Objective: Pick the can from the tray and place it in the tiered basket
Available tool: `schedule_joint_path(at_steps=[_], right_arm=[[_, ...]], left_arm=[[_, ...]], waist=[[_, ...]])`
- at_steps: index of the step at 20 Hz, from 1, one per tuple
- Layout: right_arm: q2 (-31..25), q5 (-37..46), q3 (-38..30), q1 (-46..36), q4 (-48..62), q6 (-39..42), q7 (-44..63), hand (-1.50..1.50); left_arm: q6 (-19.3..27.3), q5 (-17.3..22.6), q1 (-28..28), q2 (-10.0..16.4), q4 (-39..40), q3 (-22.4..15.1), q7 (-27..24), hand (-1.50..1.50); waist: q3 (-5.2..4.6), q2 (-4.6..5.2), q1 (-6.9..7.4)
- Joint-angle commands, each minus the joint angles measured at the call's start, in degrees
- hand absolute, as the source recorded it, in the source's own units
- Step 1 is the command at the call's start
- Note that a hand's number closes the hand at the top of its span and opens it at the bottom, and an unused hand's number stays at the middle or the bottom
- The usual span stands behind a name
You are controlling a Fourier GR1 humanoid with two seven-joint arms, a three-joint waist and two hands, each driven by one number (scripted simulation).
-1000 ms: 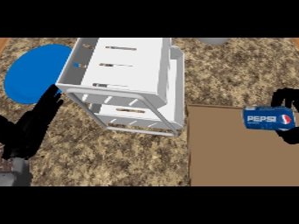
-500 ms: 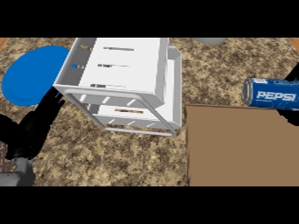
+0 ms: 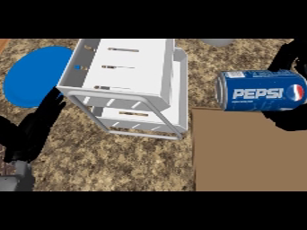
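We saw the can (image 3: 262, 90) lying on its side in the right robot hand (image 3: 300, 120), whose fingers and thumb curled round its right end. Its long axis ran left to right across the view, one round end facing the tiered basket (image 3: 126, 85), by the tray's (image 3: 256, 157) far edge. The left robot hand (image 3: 25, 134) showed open at lower left, fingers straight, beside the basket.

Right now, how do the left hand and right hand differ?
The right hand curls round the can; the left hand holds nothing, fingers straight. The right hand shows over the tray's far edge; the left hand rests beside the tiered basket. Both are black.
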Motion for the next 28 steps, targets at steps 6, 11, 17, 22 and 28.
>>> schedule_joint_path(at_steps=[6,11,17,22,28], right_arm=[[11.8,6.3,12.0,-17.1,5.2,-2.4,18.2,1.5],[18.1,11.9,15.7,-24.0,12.3,-6.2,21.8,1.5],[22.3,14.4,20.6,-24.2,15.2,-8.2,26.9,1.5],[22.4,15.6,20.4,-22.4,22.0,-11.2,21.3,1.5],[22.4,19.9,22.8,-23.7,28.8,-17.8,17.7,1.5]], left_arm=[[-2.5,0.0,-0.2,0.4,2.9,2.2,-2.2,0.0],[1.0,-2.8,0.5,-2.2,-2.8,-0.7,2.4,0.0],[-1.0,-2.0,1.4,-2.2,-2.1,1.0,0.3,0.0],[-1.6,-2.0,-2.6,-2.0,1.0,1.9,1.8,0.0],[-0.5,-3.5,-0.8,-3.9,-1.9,-0.4,2.4,0.0]], waist=[[0.0,0.17,0.44],[0.03,0.12,0.66],[0.03,0.05,0.48],[0.04,0.24,0.35],[0.04,0.37,1.17]])
